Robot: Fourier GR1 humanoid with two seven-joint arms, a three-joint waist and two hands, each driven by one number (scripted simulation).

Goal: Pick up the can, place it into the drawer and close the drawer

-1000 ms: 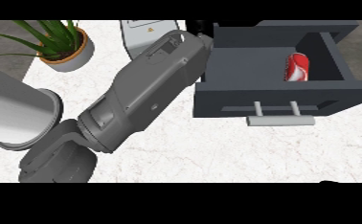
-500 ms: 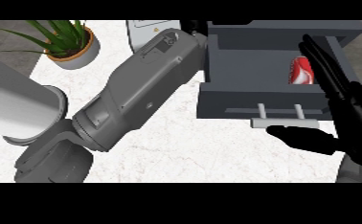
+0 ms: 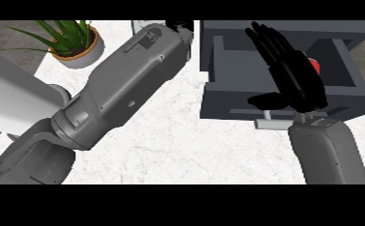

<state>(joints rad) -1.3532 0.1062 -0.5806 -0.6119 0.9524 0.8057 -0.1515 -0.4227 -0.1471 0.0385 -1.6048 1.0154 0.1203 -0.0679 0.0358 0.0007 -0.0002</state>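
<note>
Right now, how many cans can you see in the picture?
1. The red can lies inside the open drawer, at its right side, mostly hidden behind the right hand. Another could be hidden behind that hand, but none shows.

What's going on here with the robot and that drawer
The red can already lies inside the open drawer, mostly hidden behind the right hand. That hand is held over the drawer with fingers straight, its thumb near the handle, so closing the drawer looks like the likely next step. The left forearm stretches across the counter toward the drawer's left side; its hand barely shows. A potted plant stands at the far left.
</note>
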